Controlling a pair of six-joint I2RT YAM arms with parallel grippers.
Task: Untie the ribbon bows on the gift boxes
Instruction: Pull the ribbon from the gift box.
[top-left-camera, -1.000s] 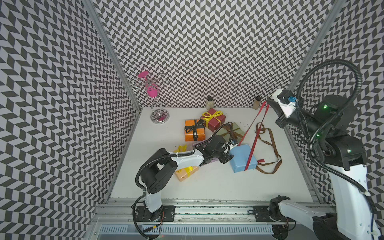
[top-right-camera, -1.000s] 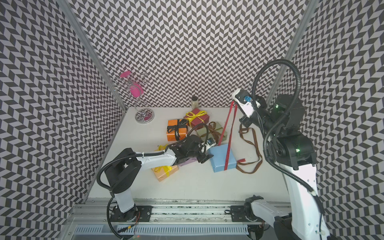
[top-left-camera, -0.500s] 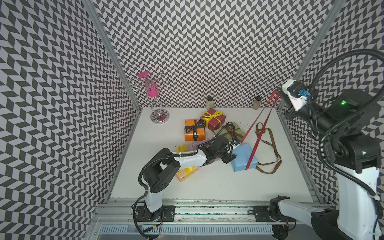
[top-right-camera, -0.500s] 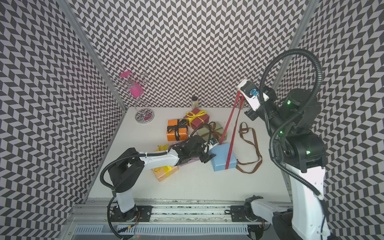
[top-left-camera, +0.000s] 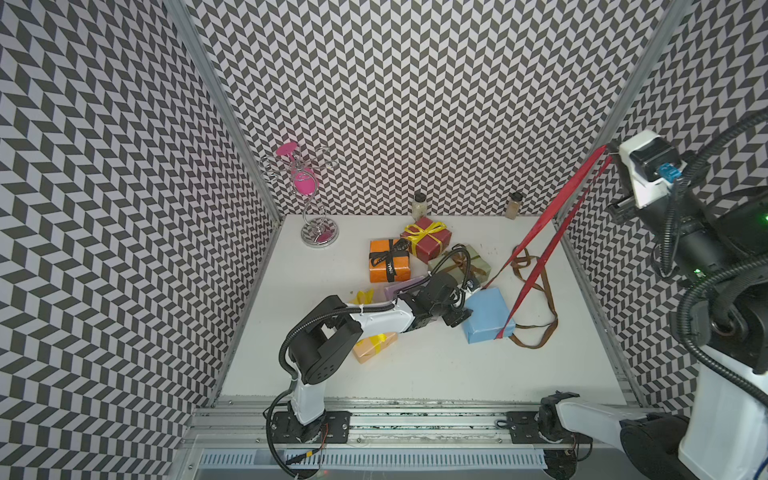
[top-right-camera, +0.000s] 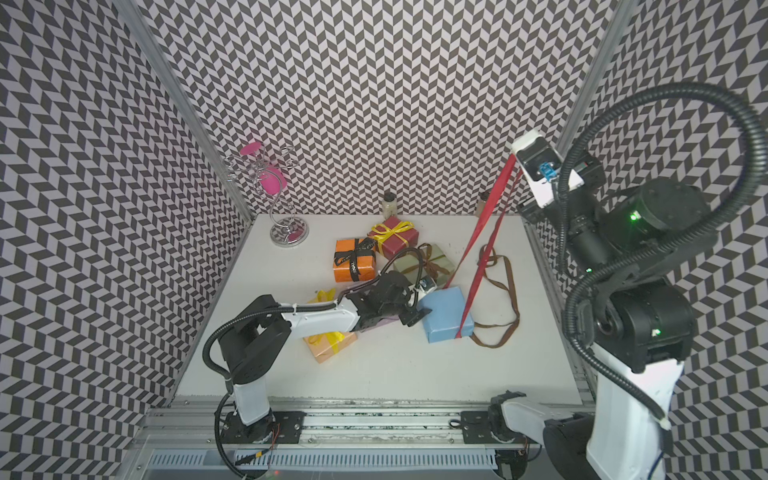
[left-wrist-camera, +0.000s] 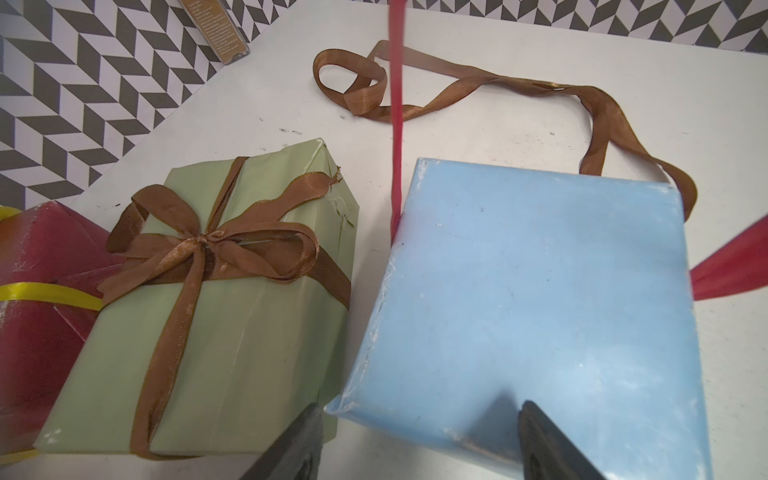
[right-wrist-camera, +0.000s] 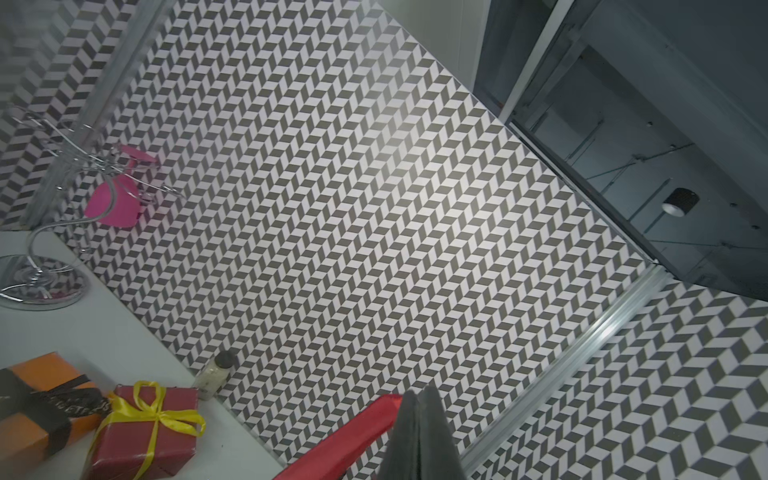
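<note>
The shiny red ribbon (top-left-camera: 571, 187) is stretching as two taut, flat strands from high at the right of the cell down to the light blue box (top-left-camera: 486, 313), which is sitting bare-topped on the white table (top-left-camera: 415, 374). One strand is meeting the box at its far corner, and the other is running along its right edge to the near corner. Where either strand goes beneath the box is lying out of sight. The right gripper (right-wrist-camera: 419, 436) is pinching the ribbon's upper part with its jaws pressed together, raised well above and away from the box. In both top views the wrist housing is covering most of its fingertips. The left gripper (left-wrist-camera: 417, 407) is standing spread at the box's far left corner. One finger (left-wrist-camera: 540, 444) is lying over the blue top, and the other is sitting in the gap beside the sage green box (left-wrist-camera: 232, 311), whose brown bow (left-wrist-camera: 212, 241) is sitting knotted. The left arm is hiding most of the lilac box (top-left-camera: 401, 286) and part of the peach box (top-left-camera: 370, 349). A loose brown ribbon (left-wrist-camera: 363, 97) is trailing on the table just beyond the blue box.
</note>
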